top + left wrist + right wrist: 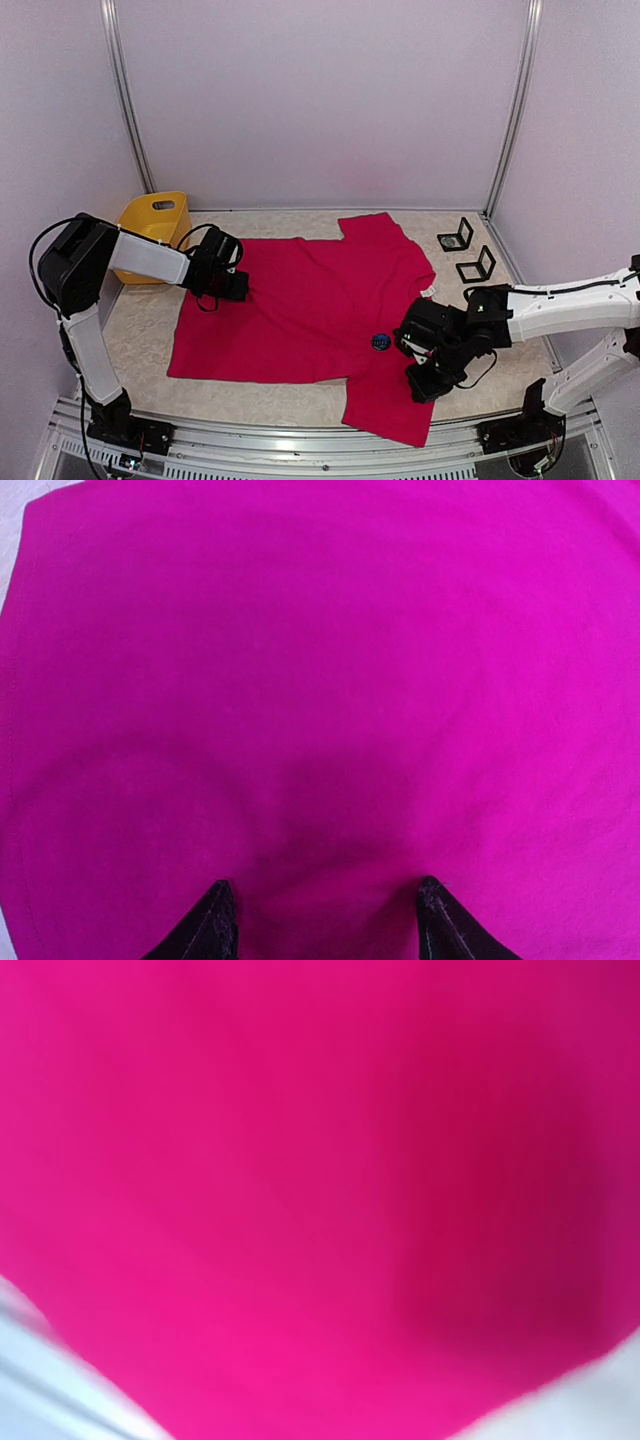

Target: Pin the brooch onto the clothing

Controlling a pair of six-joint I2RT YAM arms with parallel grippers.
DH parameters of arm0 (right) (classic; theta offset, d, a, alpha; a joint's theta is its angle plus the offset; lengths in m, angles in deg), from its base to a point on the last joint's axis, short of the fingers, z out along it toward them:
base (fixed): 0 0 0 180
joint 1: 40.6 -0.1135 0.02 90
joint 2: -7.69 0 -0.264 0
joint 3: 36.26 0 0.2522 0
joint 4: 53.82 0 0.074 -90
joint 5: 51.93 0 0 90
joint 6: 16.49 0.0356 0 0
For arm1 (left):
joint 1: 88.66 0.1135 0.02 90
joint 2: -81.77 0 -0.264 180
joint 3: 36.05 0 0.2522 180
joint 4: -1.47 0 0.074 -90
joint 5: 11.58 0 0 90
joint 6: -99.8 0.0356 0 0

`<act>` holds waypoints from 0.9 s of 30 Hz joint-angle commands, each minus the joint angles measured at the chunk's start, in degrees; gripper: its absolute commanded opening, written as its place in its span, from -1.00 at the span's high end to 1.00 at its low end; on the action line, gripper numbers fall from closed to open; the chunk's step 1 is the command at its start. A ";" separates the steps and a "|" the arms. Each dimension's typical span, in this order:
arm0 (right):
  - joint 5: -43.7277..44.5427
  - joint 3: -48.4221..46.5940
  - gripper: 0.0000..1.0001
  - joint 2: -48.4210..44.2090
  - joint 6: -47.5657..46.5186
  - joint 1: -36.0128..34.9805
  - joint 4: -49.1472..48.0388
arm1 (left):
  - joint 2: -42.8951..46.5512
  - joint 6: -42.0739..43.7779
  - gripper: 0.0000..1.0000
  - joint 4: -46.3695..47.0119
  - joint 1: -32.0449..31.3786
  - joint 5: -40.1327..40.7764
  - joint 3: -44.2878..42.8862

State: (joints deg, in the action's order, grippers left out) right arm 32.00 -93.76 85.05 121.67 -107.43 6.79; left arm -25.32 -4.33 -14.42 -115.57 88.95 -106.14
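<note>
Top view: the soft crimson T-shirt [310, 300] is lying flat mid-frame, with a small round dark brooch [380, 342] sitting on it lower right, just beside the right gripper [403, 338], whose fingers are just starting to part. A yellow plastic tub [155, 218] is standing upper left. Left wrist view: the left gripper [328, 925] is holding its pointed black fingers [215, 928] spread over plain fabric. Right wrist view: blurred pink cloth is filling the frame.

Top camera: high at the near side, looking down over the whole table [140, 325]. Both wrist cameras: aimed down, very close to the T-shirt [310, 300]; right view blurred. All three share it.
</note>
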 commanded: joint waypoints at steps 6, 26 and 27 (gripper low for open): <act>9.93 -18.79 0.74 3.47 -25.10 27.46 -9.24 | 7.64 1.36 -0.18 0.44 -0.93 1.15 0.26; 9.20 -84.99 -0.77 61.75 -45.16 59.44 -9.46 | 16.20 12.19 -0.68 4.13 -7.00 -8.74 -7.05; 9.38 -85.72 -0.75 62.97 -45.89 59.49 -9.15 | 15.61 12.68 -0.68 3.90 -7.01 -8.91 -7.71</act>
State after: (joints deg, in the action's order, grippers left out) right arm 41.40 -173.91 143.56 79.97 -47.82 -8.27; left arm -7.50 4.91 -10.40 -121.89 83.05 -110.47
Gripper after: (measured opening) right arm 0.892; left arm 0.838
